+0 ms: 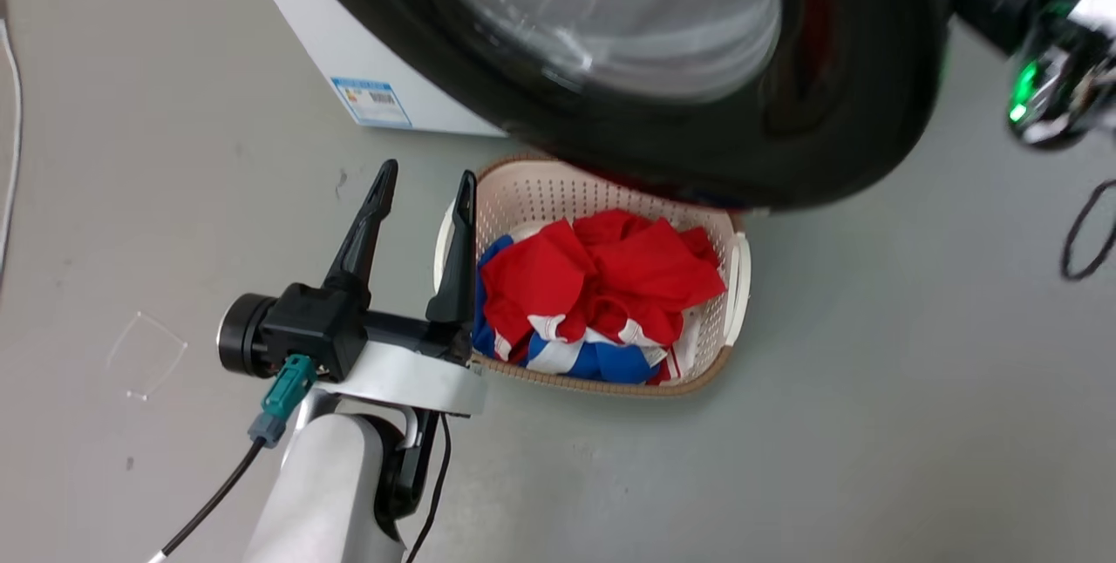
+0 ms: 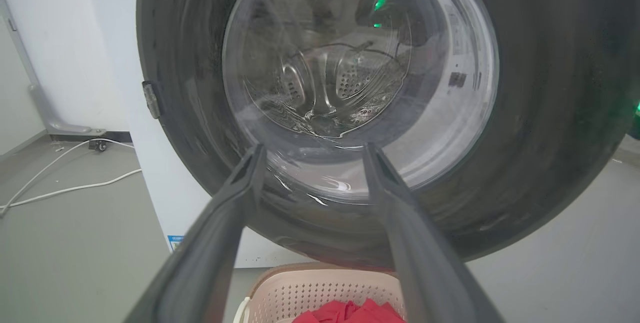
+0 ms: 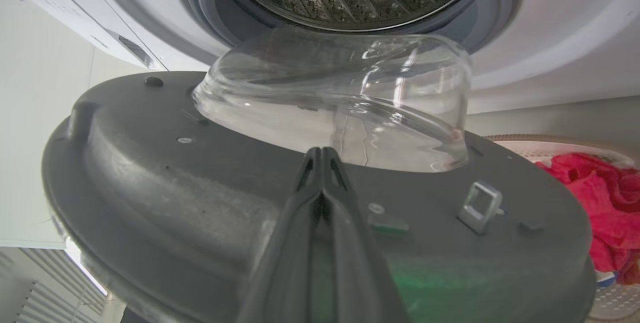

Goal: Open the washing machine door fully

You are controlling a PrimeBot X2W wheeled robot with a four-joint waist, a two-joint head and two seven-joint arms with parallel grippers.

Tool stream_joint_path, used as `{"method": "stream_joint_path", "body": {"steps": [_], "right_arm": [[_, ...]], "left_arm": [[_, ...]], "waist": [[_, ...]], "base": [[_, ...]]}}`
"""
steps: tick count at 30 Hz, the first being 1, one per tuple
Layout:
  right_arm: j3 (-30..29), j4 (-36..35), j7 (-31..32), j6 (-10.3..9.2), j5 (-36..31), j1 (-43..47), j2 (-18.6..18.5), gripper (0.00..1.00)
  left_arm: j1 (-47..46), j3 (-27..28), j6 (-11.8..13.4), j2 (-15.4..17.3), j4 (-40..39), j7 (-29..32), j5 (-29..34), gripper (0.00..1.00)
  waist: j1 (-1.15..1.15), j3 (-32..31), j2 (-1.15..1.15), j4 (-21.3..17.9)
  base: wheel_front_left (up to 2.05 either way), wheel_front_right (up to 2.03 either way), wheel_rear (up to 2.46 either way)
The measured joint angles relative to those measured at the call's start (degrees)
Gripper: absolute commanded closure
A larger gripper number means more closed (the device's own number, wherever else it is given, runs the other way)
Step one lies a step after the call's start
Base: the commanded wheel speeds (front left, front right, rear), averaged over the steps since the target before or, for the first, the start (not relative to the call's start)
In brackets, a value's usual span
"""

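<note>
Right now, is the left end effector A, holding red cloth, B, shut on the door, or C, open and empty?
C: the left end effector has its fingers spread with nothing between them, and its wrist view shows the door through the gap.

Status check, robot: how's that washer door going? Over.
Left gripper open, free. Right gripper shut, against washing machine door inner face. Door partway open. Laundry basket under it.
</note>
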Motion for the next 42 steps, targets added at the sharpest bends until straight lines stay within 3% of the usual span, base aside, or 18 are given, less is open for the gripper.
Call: {"method": "stream_joint_path", "body": {"steps": [10,16,33,38,42], "right_arm": [[2.44,-2.14,2.92,0.0,1.0,10.79,5.47,1.0],[5.47,-2.55,3.63,0.0,0.87,15.47,11.13,1.0],[11.09,-7.55,5.0,0.0,1.6,21.54,14.89,1.0],[11.94,-10.56,2.15,0.0,0.94,23.38,15.36,1.0],[10.72,-13.17,-6.06,0.01,-3.42,24.22,14.07,1.0]], "left_arm": [[4.66,1.64,-1.32,0.0,2.72,0.01,0.99,0.0],[8.87,2.45,-2.04,0.03,4.42,0.0,1.9,0.0],[11.26,2.11,-2.94,0.01,5.73,0.0,1.92,0.0],[11.27,2.12,-2.96,0.01,6.0,0.01,1.82,0.0],[11.39,2.11,-2.85,0.01,6.08,0.0,1.35,0.0]], "waist": [[0.0,-8.3,0.0,-1.06],[-0.01,-13.31,0.0,-2.64],[-0.01,-16.78,0.0,-3.34],[-0.01,-16.83,0.0,-3.78],[-0.01,-16.76,0.0,-4.36]], "base": [[0.0,0.0,0.0],[0.0,0.0,0.0],[0.0,0.0,0.0],[0.0,0.0,0.0],[0.0,0.0,0.0]]}}
